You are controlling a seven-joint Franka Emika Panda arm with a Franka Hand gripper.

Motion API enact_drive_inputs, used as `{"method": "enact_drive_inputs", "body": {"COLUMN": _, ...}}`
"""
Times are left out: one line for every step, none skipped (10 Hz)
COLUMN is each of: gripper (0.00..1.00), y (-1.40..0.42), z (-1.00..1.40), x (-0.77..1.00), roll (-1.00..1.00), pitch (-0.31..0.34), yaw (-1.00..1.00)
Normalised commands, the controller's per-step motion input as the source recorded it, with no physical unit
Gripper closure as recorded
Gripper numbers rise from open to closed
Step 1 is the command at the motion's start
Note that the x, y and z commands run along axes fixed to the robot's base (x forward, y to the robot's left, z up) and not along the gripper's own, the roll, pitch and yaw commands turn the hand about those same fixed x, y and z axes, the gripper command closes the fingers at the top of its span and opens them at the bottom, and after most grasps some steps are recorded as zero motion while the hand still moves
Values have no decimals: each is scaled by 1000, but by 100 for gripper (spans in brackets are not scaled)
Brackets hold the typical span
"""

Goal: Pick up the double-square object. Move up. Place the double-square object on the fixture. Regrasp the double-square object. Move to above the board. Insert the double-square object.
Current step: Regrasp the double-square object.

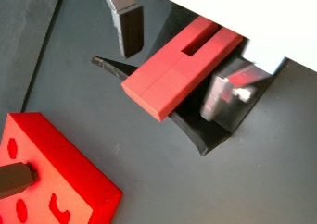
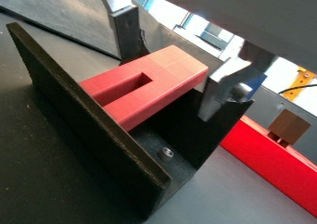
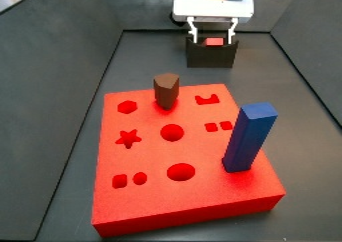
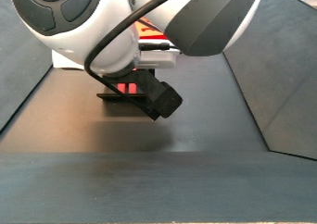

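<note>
Bar (image 2: 143,87) lies on the fixture (image 2: 93,135), gripper (image 1: 186,61) spread open around it (fingers look clear of it), so regrasp, move above board (image 3: 181,151) and insertion remain.

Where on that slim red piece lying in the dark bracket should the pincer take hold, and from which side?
Probably on the two long flat side faces of the double-square object, near its free end, coming down from above. It lies on the fixture, whose upright wall and base block the other approaches. The pincer already hangs there, a finger on either side; whether the pads touch is unclear.
</note>
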Motion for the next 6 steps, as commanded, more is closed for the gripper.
{"method": "enact_drive_inputs", "body": {"gripper": 0, "y": 0, "z": 1000, "x": 0, "roll": -99, "pitch": -23, "yaw": -7}}
{"method": "enact_drive_inputs", "body": {"gripper": 0, "y": 2, "z": 1000, "x": -7, "roll": -95, "pitch": -18, "yaw": 2}}
{"method": "enact_drive_inputs", "body": {"gripper": 0, "y": 7, "z": 1000, "x": -23, "roll": -66, "pitch": -9, "yaw": 14}}
{"method": "enact_drive_inputs", "body": {"gripper": 0, "y": -2, "z": 1000, "x": -29, "roll": -17, "pitch": -3, "yaw": 24}}
{"method": "enact_drive_inputs", "body": {"gripper": 0, "y": -2, "z": 1000, "x": -41, "roll": 12, "pitch": 6, "yaw": 29}}
{"method": "enact_drive_inputs", "body": {"gripper": 0, "y": 2, "z": 867, "x": -42, "roll": 28, "pitch": 20, "yaw": 28}}
